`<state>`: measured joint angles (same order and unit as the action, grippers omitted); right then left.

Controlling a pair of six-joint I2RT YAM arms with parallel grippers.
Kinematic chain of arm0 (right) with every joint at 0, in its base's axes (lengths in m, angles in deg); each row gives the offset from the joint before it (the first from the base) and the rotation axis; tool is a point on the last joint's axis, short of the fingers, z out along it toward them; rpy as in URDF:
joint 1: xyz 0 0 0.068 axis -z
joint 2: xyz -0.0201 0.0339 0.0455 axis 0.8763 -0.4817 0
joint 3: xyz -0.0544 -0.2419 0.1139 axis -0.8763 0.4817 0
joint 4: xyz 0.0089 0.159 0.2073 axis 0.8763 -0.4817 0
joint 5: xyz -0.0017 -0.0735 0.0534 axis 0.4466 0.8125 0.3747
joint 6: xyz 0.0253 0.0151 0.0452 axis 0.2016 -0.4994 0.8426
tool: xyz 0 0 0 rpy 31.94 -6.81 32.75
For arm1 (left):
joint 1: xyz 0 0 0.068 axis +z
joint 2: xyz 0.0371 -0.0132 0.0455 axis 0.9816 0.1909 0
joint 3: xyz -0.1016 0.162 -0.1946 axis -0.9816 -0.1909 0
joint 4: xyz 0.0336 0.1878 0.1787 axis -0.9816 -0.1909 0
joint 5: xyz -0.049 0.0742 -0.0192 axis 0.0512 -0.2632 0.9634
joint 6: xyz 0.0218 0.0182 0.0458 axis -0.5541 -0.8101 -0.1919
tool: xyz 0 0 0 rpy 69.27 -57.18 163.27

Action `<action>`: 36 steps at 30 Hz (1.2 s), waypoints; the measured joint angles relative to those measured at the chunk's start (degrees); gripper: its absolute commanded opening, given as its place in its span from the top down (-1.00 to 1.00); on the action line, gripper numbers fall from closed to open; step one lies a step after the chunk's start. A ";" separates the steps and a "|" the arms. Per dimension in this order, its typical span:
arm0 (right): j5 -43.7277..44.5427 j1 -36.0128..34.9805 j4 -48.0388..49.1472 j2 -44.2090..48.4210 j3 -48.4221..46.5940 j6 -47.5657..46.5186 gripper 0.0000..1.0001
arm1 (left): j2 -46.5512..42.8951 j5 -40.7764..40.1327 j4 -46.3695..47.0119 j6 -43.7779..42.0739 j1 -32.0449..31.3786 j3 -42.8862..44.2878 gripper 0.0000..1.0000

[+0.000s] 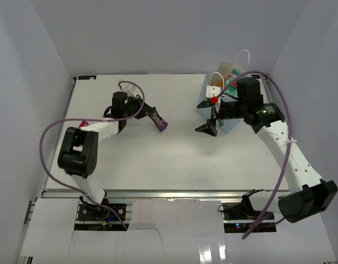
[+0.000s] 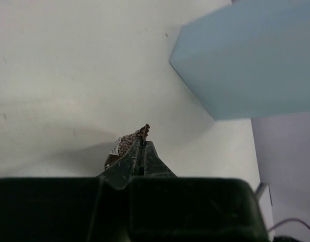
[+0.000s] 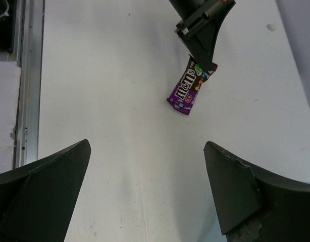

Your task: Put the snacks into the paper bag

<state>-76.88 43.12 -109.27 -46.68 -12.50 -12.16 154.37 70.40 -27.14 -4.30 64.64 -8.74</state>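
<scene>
My left gripper (image 1: 153,114) clamps the purple candy pack (image 1: 161,123); my right gripper (image 1: 208,127) hangs spread wide.
My left arm reaches out over the table (image 1: 158,165), wrist turned toward the paper bag (image 1: 204,101), pinching the pack's upper end mid-table, well apart from the bag. My right arm bends in over the bag, its fingers angled down just beside the bag's left side.

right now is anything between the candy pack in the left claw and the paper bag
Only the right claw: it hangs open just in front of the paper bag, on the side facing the candy pack held by the left claw. The table between them shows nothing else.
</scene>
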 measured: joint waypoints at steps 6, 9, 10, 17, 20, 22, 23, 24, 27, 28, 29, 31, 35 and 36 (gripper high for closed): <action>17.27 -15.82 8.90 -1.16 8.98 8.79 -0.82 | -24.90 5.29 1.01 2.80 -1.31 -24.39 1.00; 20.17 -19.54 15.52 -3.19 13.18 16.70 -0.80 | -35.87 6.84 0.17 4.63 -2.64 -33.11 1.00; 19.93 -20.44 17.42 -3.69 14.62 18.51 -0.80 | -40.11 7.56 0.17 5.16 -3.23 -35.80 1.00; 3.19 -22.93 22.73 -8.66 18.18 20.68 -0.80 | -65.00 10.73 -0.44 6.67 -4.33 -46.80 1.00; -2.34 -23.21 22.95 -10.45 18.18 20.15 -0.80 | -72.78 11.58 -2.21 7.13 -4.61 -49.03 1.00; -4.66 -23.58 22.99 -11.23 18.18 19.61 -0.80 | -75.95 12.31 -3.06 7.54 -4.66 -50.03 1.00; -5.42 -24.02 23.02 -11.63 18.16 19.28 -0.82 | -77.15 12.57 -3.43 7.85 -4.76 -50.47 1.00; -5.97 -24.65 23.04 -12.11 18.14 19.04 -0.82 | -77.94 12.85 -4.02 8.13 -4.90 -50.69 1.00; -6.56 -27.28 23.17 -13.94 18.03 18.99 -0.84 | -78.84 13.64 -4.85 8.61 -4.98 -50.75 1.00; -6.51 -28.15 23.34 -14.58 17.97 19.12 -0.85 | -78.82 13.90 -5.03 8.70 -5.01 -50.75 1.00; -6.32 -28.94 23.67 -15.19 17.94 19.19 -0.88 | -78.58 14.10 -5.11 8.74 -5.01 -50.75 1.00; -5.53 -30.45 24.22 -16.11 17.92 19.82 -0.92 | -77.53 14.51 -5.44 8.74 -5.09 -50.53 1.00; -3.58 -32.00 25.75 -17.33 17.84 21.66 -0.83 | -74.71 15.13 -5.77 8.70 -5.46 -49.62 1.00; -3.17 -32.13 26.18 -17.53 17.84 22.16 -0.76 | -74.29 15.13 -5.90 8.70 -5.60 -49.44 1.00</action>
<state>-80.05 10.99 -83.08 -64.20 5.34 10.00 80.08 85.52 -33.05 4.40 59.05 -58.18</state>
